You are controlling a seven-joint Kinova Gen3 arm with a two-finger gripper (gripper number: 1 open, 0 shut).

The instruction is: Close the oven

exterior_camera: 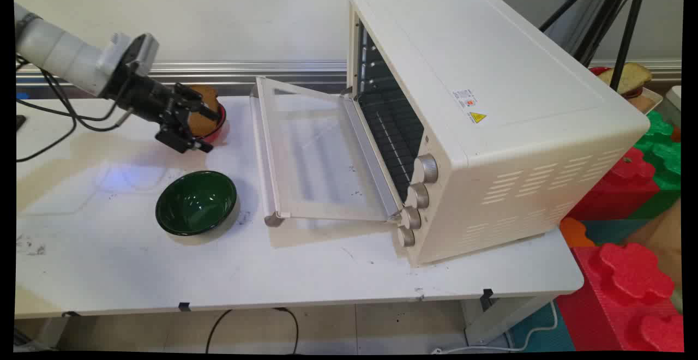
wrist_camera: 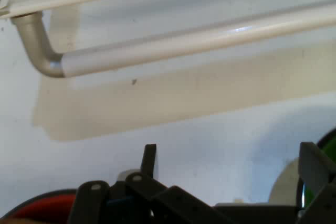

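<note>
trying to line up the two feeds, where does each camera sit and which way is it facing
Main view: fixed above the table's near side, looking down across it to the wall; shows the arm, its open gripper beside the bread in the red bowl.
Hand view: on the hand, looking along the fingers at the oven door's handle; linkage at bottom.
Shared: handle, red bowl, green bowl.
</note>
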